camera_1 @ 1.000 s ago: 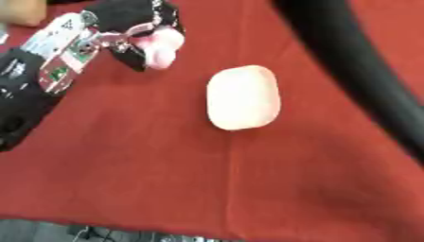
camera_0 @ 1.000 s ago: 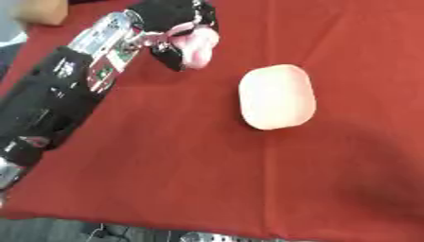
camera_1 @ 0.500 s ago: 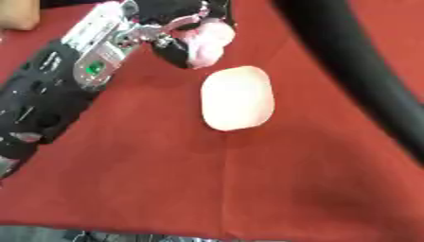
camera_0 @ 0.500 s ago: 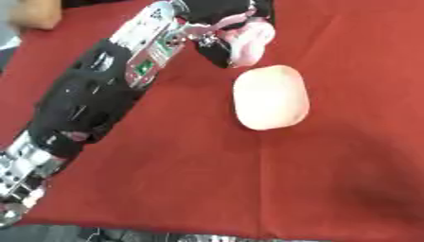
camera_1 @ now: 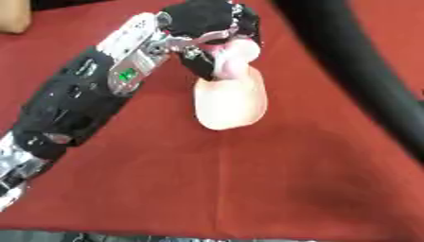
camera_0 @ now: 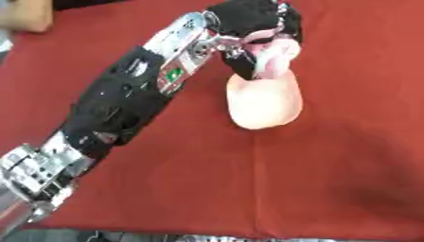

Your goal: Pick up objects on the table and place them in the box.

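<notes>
Left arm reaches in from lower left across red surface (camera_0: pixel 331 165); left hand (camera_0: pixel 252 21) at top centre, fingers curled round small pink object (camera_0: pixel 278 59); pink object held just above far end of pale squarish box (camera_0: pixel 265 101), seemingly touching its rim; box lies on surface near middle, roughly square with rounded corners; thick black band (camera_1: pixel 356 71) crosses upper right of right eye view, blurred, cannot tell what it is; right hand not seen
</notes>
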You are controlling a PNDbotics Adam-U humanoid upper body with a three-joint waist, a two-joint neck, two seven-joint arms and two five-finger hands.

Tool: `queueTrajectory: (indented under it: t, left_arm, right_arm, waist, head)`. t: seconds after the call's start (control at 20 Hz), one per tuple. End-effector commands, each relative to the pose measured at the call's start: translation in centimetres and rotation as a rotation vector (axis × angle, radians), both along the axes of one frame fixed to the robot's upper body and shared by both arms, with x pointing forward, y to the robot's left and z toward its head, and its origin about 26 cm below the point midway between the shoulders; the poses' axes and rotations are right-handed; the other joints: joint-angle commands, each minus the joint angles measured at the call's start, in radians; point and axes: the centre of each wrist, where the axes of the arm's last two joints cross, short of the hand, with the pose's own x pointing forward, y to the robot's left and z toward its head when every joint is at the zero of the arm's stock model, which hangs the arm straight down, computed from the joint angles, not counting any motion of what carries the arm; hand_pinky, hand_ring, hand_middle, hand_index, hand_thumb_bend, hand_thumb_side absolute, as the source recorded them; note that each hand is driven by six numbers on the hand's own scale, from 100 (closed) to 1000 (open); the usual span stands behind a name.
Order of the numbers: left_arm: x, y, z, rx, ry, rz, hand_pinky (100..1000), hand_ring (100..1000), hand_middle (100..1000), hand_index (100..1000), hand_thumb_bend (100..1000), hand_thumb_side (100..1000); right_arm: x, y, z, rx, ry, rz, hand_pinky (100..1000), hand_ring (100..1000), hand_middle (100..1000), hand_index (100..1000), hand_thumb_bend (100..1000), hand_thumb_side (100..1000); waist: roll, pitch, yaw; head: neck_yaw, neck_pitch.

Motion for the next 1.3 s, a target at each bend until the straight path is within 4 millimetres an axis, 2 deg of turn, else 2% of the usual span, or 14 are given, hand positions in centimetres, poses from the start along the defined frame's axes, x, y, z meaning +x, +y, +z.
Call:
queueTrajectory:
  t: [0.05,0.4,0.6,0.8,0.85,0.9,1.0,1.05,1.1,1.15,1.3]
  left_arm:
    - [0.3,0.0,0.3,0.015,-0.015,-0.009,100,152,148,320,112,100]
    - [0.9,0.4,-1.4,0.035,0.026,-0.007,100,168,161,335,115,100]
    - [1.0,0.9,-2.0,0.059,0.042,-0.009,100,249,244,390,123,100]
    - [1.1,1.3,-2.6,0.068,0.056,-0.008,102,286,317,446,139,108]
    - [1.1,1.3,-2.6,0.068,0.057,-0.010,130,330,372,490,153,204]
    - [1.1,1.3,-2.7,0.069,0.057,-0.015,163,369,410,529,234,314]
    - [1.1,1.2,-2.7,0.080,0.051,-0.031,244,468,499,639,487,536]
    - [1.1,1.2,-2.7,0.088,0.046,-0.039,275,501,537,681,555,616]
    - [1.1,1.2,-2.7,0.095,0.043,-0.047,315,543,585,734,614,671]
    - [1.1,1.2,-2.7,0.099,0.040,-0.052,324,552,596,746,637,687]
    - [1.1,1.2,-2.8,0.108,0.035,-0.063,334,561,605,754,666,676]
  right_arm:
    - [-0.1,0.0,0.8,-0.013,-0.028,0.016,595,785,846,950,100,703]
    - [-0.1,0.0,0.9,-0.013,-0.032,0.016,594,785,847,950,100,703]
    - [-0.1,0.0,0.8,-0.014,-0.031,0.013,595,785,847,951,100,703]
    - [-0.1,-0.1,0.8,-0.015,-0.031,0.012,595,785,847,950,100,703]
    - [-0.1,-0.1,0.8,-0.015,-0.031,0.012,594,784,847,951,100,703]
    - [-0.1,-0.1,0.8,-0.015,-0.032,0.012,594,784,848,954,100,702]
    - [-0.1,-0.1,0.8,-0.012,-0.032,0.012,593,783,848,955,100,702]
    - [-0.1,-0.1,0.8,-0.011,-0.032,0.012,592,783,848,954,100,702]
    - [-0.1,-0.1,0.8,-0.011,-0.033,0.012,592,782,848,954,100,702]
    - [-0.1,-0.1,0.8,-0.011,-0.033,0.012,592,782,848,954,100,702]
    - [-0.1,-0.1,0.8,-0.012,-0.034,0.012,592,781,848,953,100,703]
  waist:
    - [-0.007,-0.014,-0.001]
    - [-0.009,-0.011,-0.001]
    - [-0.009,-0.012,0.001]
    - [-0.010,-0.012,0.003]
    - [-0.011,-0.012,0.004]
    - [-0.011,-0.012,0.004]
    - [-0.011,-0.013,0.004]
    - [-0.012,-0.013,0.004]
    - [-0.012,-0.013,0.004]
    - [-0.012,-0.013,0.005]
    - [-0.011,-0.012,0.005]
  head:
    - [-0.005,-0.003]
    - [-0.008,0.001]
    - [-0.011,0.006]
    - [-0.015,0.010]
    - [-0.016,0.011]
    - [-0.017,0.011]
    - [-0.017,0.012]
    - [-0.017,0.013]
    - [-0.018,0.013]
    - [-0.018,0.013]
    - [-0.019,0.014]
